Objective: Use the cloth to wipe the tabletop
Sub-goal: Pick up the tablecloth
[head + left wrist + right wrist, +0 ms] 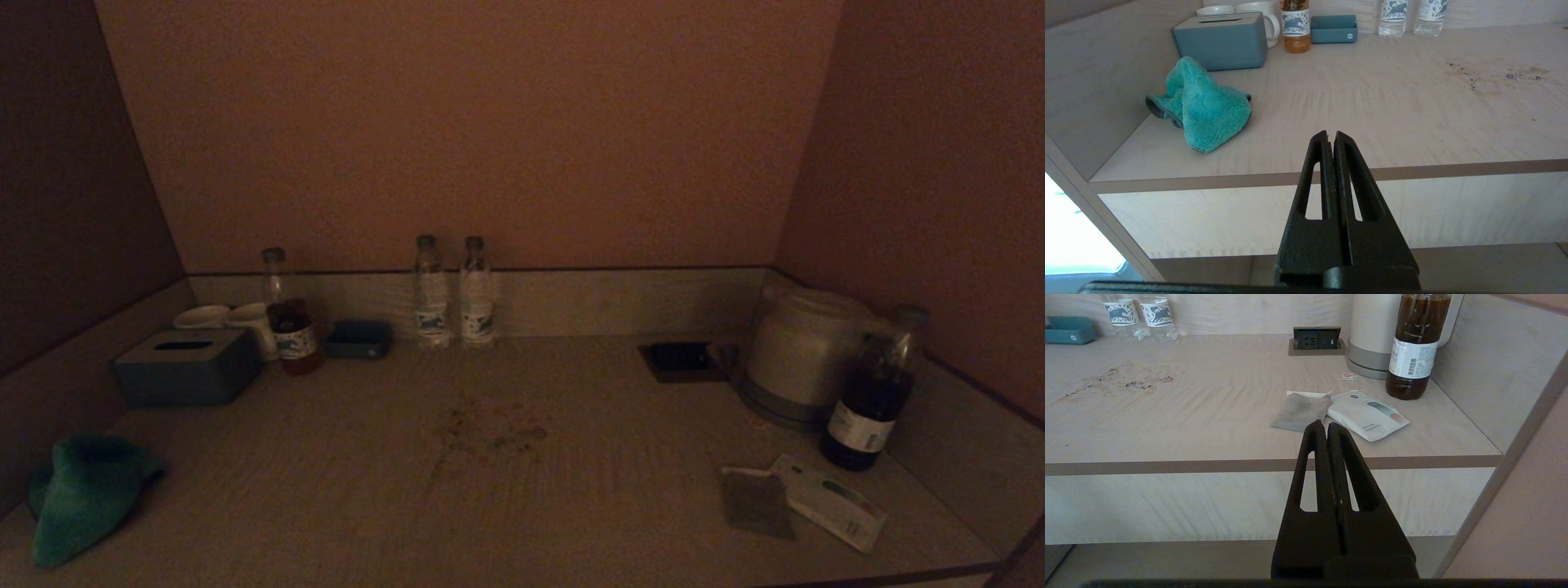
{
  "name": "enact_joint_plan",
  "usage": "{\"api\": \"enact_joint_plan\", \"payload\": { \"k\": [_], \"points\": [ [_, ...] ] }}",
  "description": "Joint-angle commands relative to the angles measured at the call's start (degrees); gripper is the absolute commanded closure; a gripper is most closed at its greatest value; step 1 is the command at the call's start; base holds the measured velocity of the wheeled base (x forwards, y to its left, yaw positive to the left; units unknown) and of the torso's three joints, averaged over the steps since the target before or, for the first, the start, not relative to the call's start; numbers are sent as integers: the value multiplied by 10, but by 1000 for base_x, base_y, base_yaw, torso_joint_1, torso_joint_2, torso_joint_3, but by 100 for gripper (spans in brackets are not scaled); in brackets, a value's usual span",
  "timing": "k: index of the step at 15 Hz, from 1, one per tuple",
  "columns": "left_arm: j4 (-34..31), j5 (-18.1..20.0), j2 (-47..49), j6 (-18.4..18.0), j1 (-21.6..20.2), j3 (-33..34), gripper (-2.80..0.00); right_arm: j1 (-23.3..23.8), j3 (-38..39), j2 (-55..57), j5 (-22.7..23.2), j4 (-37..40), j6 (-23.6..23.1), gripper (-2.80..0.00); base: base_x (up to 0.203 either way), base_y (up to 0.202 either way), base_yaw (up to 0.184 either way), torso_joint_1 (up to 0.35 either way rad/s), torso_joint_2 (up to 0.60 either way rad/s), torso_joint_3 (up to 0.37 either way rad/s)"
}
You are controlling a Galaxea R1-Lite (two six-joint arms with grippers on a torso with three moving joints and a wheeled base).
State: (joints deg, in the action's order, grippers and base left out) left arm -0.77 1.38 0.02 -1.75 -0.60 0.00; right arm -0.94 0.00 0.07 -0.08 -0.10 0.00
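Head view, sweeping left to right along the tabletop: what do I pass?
Cloth → tissue box → amber bottle → blue tray → two water bottles → dirt patch → socket → kettle → dark bottle.

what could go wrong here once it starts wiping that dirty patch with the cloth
1. The crumpled teal-green cloth lies by the grey tissue box; the shut left gripper, off the light wood-grain tabletop, could nudge the box while grasping.
2. The dark crumbs are loose, so a wide stroke might scatter them toward the two clear water bottles.
3. Sweeping right could likely drag the flat grey sachet and white packet.
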Motion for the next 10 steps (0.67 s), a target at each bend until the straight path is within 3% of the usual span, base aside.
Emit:
{"api": "enact_joint_plan", "payload": {
  "k": [1,10],
  "points": [
    [0,0,0,1,0,0,0,0,0,0,0,0,0,0,0,0,0,0,0,0],
    [-1,1,0,1,0,0,0,0,0,0,0,0,0,0,0,0,0,0,0,0]
  ]
}}
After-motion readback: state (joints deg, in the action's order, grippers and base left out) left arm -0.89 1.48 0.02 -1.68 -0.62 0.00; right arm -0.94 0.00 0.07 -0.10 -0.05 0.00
